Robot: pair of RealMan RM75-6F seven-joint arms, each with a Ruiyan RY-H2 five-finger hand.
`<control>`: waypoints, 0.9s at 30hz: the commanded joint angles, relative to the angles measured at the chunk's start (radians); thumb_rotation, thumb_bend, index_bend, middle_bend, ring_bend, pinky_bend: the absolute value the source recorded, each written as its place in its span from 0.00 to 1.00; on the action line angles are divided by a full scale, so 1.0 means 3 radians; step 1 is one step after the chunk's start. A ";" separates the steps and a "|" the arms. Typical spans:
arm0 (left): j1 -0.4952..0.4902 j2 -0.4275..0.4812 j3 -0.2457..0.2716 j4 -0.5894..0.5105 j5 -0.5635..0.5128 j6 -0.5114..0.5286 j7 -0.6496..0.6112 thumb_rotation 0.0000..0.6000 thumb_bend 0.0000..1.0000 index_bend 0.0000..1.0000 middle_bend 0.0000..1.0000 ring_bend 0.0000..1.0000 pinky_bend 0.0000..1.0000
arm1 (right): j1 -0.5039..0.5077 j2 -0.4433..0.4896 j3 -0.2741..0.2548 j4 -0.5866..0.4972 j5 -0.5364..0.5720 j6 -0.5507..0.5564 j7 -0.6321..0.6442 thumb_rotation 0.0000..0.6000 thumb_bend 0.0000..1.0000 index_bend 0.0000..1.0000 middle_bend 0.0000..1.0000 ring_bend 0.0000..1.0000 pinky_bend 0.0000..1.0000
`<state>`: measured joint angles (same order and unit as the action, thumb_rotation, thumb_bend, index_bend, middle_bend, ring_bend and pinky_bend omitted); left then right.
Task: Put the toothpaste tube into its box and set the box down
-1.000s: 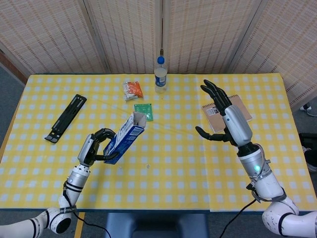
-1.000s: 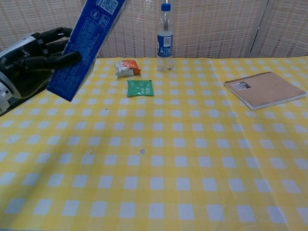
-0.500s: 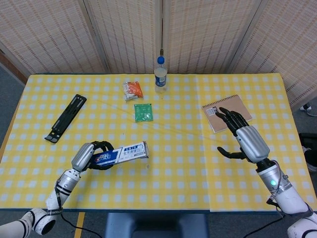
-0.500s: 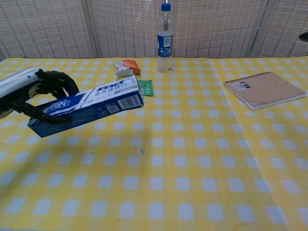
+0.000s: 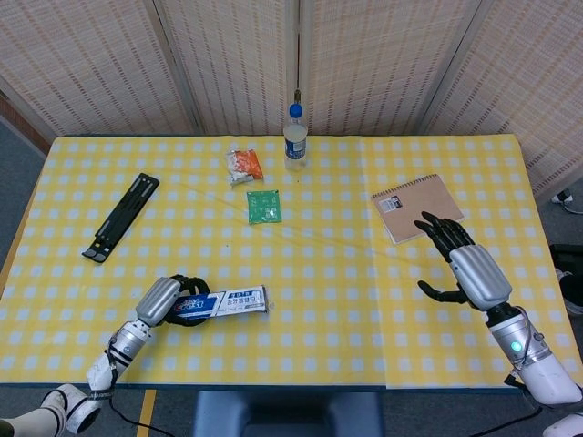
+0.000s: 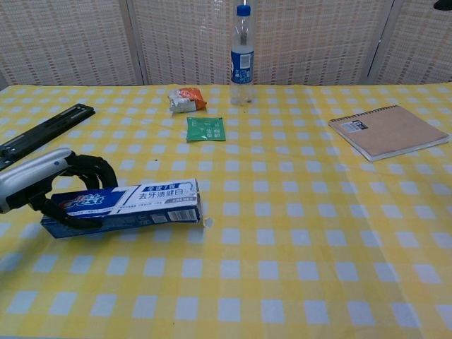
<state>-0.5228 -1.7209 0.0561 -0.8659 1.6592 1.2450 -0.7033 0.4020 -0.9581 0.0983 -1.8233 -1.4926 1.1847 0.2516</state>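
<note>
Toothpaste box (image 6: 123, 207): blue and white, held just above the checked tablecloth (image 5: 346, 300), long axis running 9 to 3 o'clock. Left hand (image 6: 49, 182): fingers wrapped round the box's 9 o'clock end. Right hand (image 5: 465, 266): fingers spread, holding nothing, well apart at 3 o'clock.

The head view looks steeply down from high above the near edge of the table (image 5: 364, 355), taking in the whole checked top, with the water bottle (image 5: 294, 138) at the far edge, by the woven screens. The chest view sits low and close at that same near edge, facing obliquely down toward the water bottle (image 6: 241, 56). Both share the table's middle, the bottle, the notebook (image 5: 414, 206) (image 6: 388, 131) right of it and the toothpaste box (image 5: 223, 302) (image 6: 127, 207) nearer.
</note>
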 commanded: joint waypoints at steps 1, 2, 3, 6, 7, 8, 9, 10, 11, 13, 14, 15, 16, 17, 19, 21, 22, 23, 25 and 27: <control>-0.0046 -0.0011 0.0068 0.0040 0.0013 -0.0149 -0.0013 1.00 0.21 0.34 0.43 0.33 0.29 | 0.0012 0.0004 -0.0002 -0.0008 0.0017 -0.0034 -0.0028 1.00 0.32 0.00 0.00 0.00 0.00; -0.0064 0.0003 0.0081 0.0030 0.0004 -0.0217 0.0012 1.00 0.21 0.29 0.38 0.29 0.26 | 0.0014 0.0002 -0.0002 -0.0010 0.0021 -0.0041 -0.0040 1.00 0.32 0.00 0.00 0.00 0.00; -0.0075 0.0011 0.0080 0.0014 -0.0012 -0.0258 0.0022 1.00 0.20 0.22 0.32 0.23 0.22 | 0.0015 0.0000 -0.0001 -0.0011 0.0024 -0.0045 -0.0047 1.00 0.33 0.00 0.00 0.00 0.00; -0.0118 0.0069 0.0091 -0.0056 -0.0051 -0.0407 0.0072 1.00 0.16 0.03 0.12 0.06 0.10 | 0.0019 -0.0001 -0.0006 -0.0014 0.0041 -0.0074 -0.0062 1.00 0.33 0.00 0.00 0.00 0.00; -0.0129 0.0094 0.0078 -0.0086 -0.0066 -0.0423 0.0120 1.00 0.14 0.00 0.06 0.02 0.04 | 0.0019 0.0004 -0.0007 -0.0015 0.0047 -0.0083 -0.0071 1.00 0.33 0.00 0.00 0.00 0.00; -0.0134 0.0118 0.0065 -0.0114 -0.0077 -0.0421 0.0156 1.00 0.13 0.00 0.02 0.00 0.02 | 0.0018 0.0007 -0.0005 -0.0017 0.0050 -0.0081 -0.0078 1.00 0.33 0.00 0.00 0.00 0.00; -0.0142 0.0154 0.0053 -0.0158 -0.0085 -0.0419 0.0189 1.00 0.12 0.00 0.01 0.00 0.00 | 0.0014 0.0007 -0.0002 -0.0017 0.0052 -0.0073 -0.0080 1.00 0.32 0.00 0.00 0.00 0.00; -0.0150 0.0225 0.0033 -0.0255 -0.0101 -0.0413 0.0226 1.00 0.11 0.00 0.00 0.00 0.00 | 0.0007 0.0011 0.0002 -0.0019 0.0051 -0.0057 -0.0083 1.00 0.33 0.00 0.00 0.00 0.00; -0.0156 0.0295 0.0017 -0.0353 -0.0103 -0.0388 0.0255 1.00 0.11 0.00 0.00 0.00 0.00 | 0.0001 0.0017 0.0005 -0.0022 0.0050 -0.0046 -0.0085 1.00 0.33 0.00 0.00 0.00 0.00; -0.0159 0.0503 -0.0029 -0.0633 -0.0112 -0.0305 0.0379 1.00 0.10 0.00 0.00 0.00 0.00 | -0.0016 0.0041 0.0013 -0.0025 0.0056 -0.0014 -0.0115 1.00 0.33 0.00 0.00 0.00 0.00; -0.0158 0.0615 -0.0049 -0.0786 -0.0113 -0.0266 0.0440 1.00 0.10 0.00 0.00 0.00 0.00 | -0.0025 0.0054 0.0015 -0.0027 0.0059 0.0001 -0.0138 1.00 0.32 0.00 0.00 0.00 0.00; -0.0154 0.0737 -0.0070 -0.0947 -0.0117 -0.0225 0.0511 1.00 0.10 0.00 0.00 0.00 0.00 | -0.0036 0.0068 0.0016 -0.0031 0.0063 0.0017 -0.0163 1.00 0.32 0.00 0.00 0.00 0.00; -0.0142 0.0912 -0.0103 -0.1168 -0.0129 -0.0165 0.0631 1.00 0.10 0.00 0.00 0.00 0.00 | -0.0055 0.0091 0.0014 -0.0042 0.0075 0.0037 -0.0202 1.00 0.33 0.00 0.00 0.00 0.00; -0.0130 0.1054 -0.0122 -0.1335 -0.0138 -0.0127 0.0749 1.00 0.10 0.00 0.00 0.00 0.00 | -0.0073 0.0114 0.0007 -0.0054 0.0088 0.0048 -0.0235 1.00 0.33 0.00 0.00 0.00 0.00; -0.0088 0.1364 -0.0141 -0.1684 -0.0182 -0.0084 0.1029 1.00 0.11 0.00 0.00 0.00 0.00 | -0.0119 0.0165 -0.0014 -0.0086 0.0125 0.0073 -0.0331 1.00 0.33 0.00 0.00 0.00 0.00; 0.0013 0.1711 -0.0154 -0.2088 -0.0282 -0.0003 0.1366 1.00 0.11 0.00 0.00 0.00 0.00 | -0.0189 0.0184 -0.0034 -0.0111 0.0161 0.0150 -0.0454 1.00 0.32 0.00 0.00 0.00 0.00; 0.0104 0.1877 -0.0154 -0.2281 -0.0352 0.0084 0.1564 1.00 0.12 0.00 0.00 0.00 0.00 | -0.0231 0.0172 -0.0055 -0.0114 0.0168 0.0197 -0.0531 1.00 0.32 0.00 0.00 0.00 0.00; 0.0185 0.1979 -0.0148 -0.2402 -0.0405 0.0164 0.1712 1.00 0.12 0.00 0.00 0.00 0.00 | -0.0264 0.0162 -0.0080 -0.0113 0.0162 0.0224 -0.0594 1.00 0.32 0.00 0.00 0.00 0.00; 0.0380 0.2102 -0.0123 -0.2571 -0.0504 0.0378 0.2011 1.00 0.12 0.00 0.00 0.00 0.00 | -0.0333 0.0123 -0.0133 -0.0101 0.0143 0.0292 -0.0757 1.00 0.32 0.00 0.00 0.00 0.00; 0.0628 0.2107 -0.0070 -0.2618 -0.0566 0.0668 0.2378 1.00 0.12 0.00 0.00 0.00 0.00 | -0.0432 0.0029 -0.0202 -0.0071 0.0080 0.0417 -0.0952 1.00 0.33 0.00 0.00 0.00 0.00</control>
<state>-0.4558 -1.1771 0.0266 -1.5624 1.5501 1.3078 -0.1703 0.3073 -0.9243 0.0626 -1.8505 -1.4548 1.2699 0.0208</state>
